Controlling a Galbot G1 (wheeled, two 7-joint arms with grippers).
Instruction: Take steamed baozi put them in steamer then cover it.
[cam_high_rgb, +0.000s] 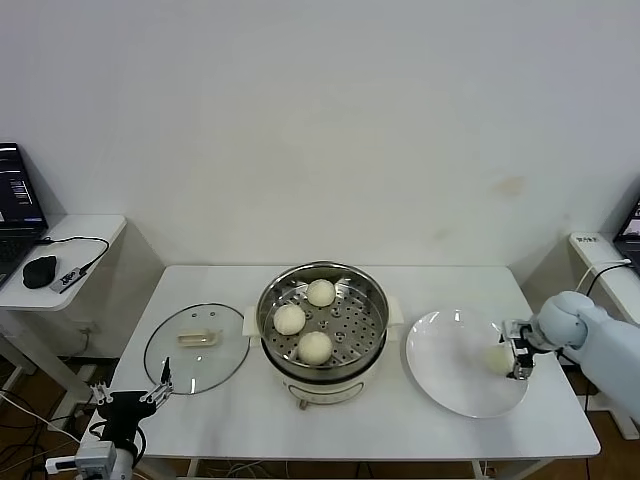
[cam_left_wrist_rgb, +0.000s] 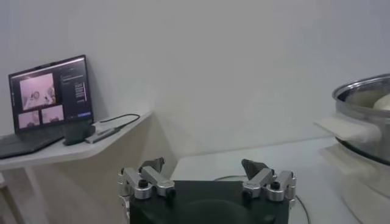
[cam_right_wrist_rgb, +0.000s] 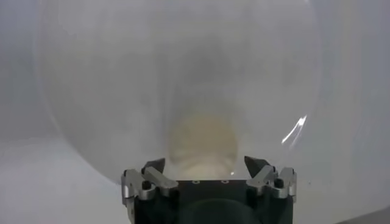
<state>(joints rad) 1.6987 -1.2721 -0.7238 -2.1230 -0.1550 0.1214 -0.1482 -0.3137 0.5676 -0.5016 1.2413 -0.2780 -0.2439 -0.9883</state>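
The steamer (cam_high_rgb: 322, 268) stands mid-table, its steel tray holding three steamed baozi (cam_high_rgb: 321, 292) (cam_high_rgb: 290, 319) (cam_high_rgb: 315, 346). One more baozi (cam_high_rgb: 497, 358) lies on the white plate (cam_high_rgb: 450, 365) at the right. My right gripper (cam_high_rgb: 518, 352) is at the plate's right edge, open, its fingers to either side of this baozi (cam_right_wrist_rgb: 202, 143) without touching it. The cover (cam_high_rgb: 215, 365) lies flat on the table left of the steamer, handle up. My left gripper (cam_high_rgb: 133, 397) waits open and empty near the table's front left corner, below the cover.
A low side table at the left carries a laptop (cam_left_wrist_rgb: 52, 97), a black mouse (cam_high_rgb: 40, 271) and a cable. Another shelf (cam_high_rgb: 598, 250) stands at the far right. The steamer's side (cam_left_wrist_rgb: 365, 106) shows in the left wrist view.
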